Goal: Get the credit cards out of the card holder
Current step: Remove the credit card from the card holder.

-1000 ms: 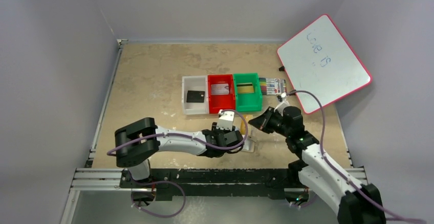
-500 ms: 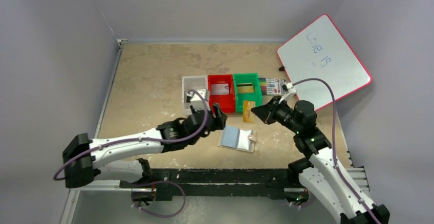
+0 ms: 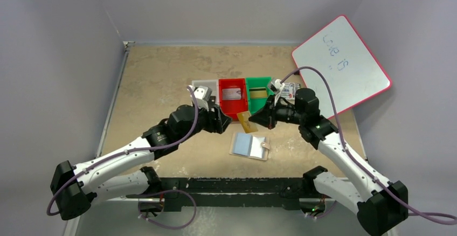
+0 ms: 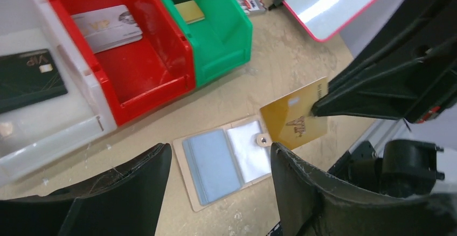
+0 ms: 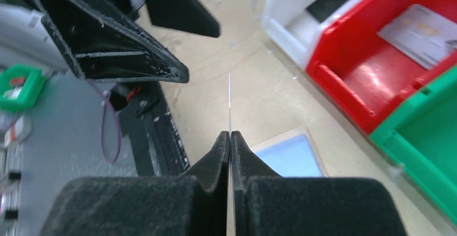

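Note:
The tan card holder (image 3: 250, 146) lies open on the table, its light-blue pockets (image 4: 213, 163) facing up. My right gripper (image 3: 257, 118) is shut on a gold credit card (image 3: 245, 120) held in the air above and just behind the holder; the card (image 4: 295, 120) shows its face in the left wrist view and is edge-on (image 5: 230, 98) in the right wrist view. My left gripper (image 3: 220, 122) hovers open to the left of the card, apart from the holder, with nothing between its fingers (image 4: 315, 193).
Behind the holder stand a white bin (image 4: 59, 120) with a black card (image 4: 27, 82), a red bin (image 3: 233, 106) with a silver card (image 4: 108, 28), and a green bin (image 3: 259, 104) with a gold card (image 4: 186, 7). A marker pack (image 3: 290, 88) and a whiteboard (image 3: 342, 66) lie at the back right.
My left gripper has let go of the card holder, opened and drawn back to the left. My right gripper has lifted the gold card out and carried it left.

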Robot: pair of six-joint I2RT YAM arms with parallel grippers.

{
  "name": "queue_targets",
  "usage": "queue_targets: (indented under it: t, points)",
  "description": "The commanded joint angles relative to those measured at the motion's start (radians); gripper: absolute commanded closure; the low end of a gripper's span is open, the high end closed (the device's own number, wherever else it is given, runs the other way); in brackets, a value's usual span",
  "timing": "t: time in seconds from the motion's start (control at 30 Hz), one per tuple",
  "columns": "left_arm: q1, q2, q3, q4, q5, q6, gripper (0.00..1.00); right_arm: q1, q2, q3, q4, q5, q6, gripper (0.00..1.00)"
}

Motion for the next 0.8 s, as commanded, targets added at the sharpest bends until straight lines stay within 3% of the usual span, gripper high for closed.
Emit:
queue_targets:
  t: [0.0,0.3,0.47,0.63,0.73,0.77]
  points:
    - [0.001,0.009,0.079,0.045,0.197,0.18,0.34,0.038,0.052,0.044,0.004,-0.211,-0.137,1.0]
    - [0.002,-0.074,0.042,0.149,0.367,0.251,0.36,0.132,0.163,0.158,-0.111,-0.265,-0.261,1.0]
    - [0.001,-0.038,0.114,-0.007,0.542,0.292,0.39,0.152,0.123,0.166,-0.055,-0.349,-0.26,1.0]
    - [0.002,-0.052,0.112,-0.051,0.594,0.287,0.44,0.162,0.105,0.182,-0.052,-0.424,-0.277,1.0]
    - [0.001,-0.056,0.114,-0.059,0.6,0.289,0.52,0.17,0.11,0.19,-0.056,-0.447,-0.277,1.0]
    - [0.001,-0.056,0.117,-0.062,0.604,0.288,0.59,0.173,0.109,0.19,-0.058,-0.447,-0.278,1.0]
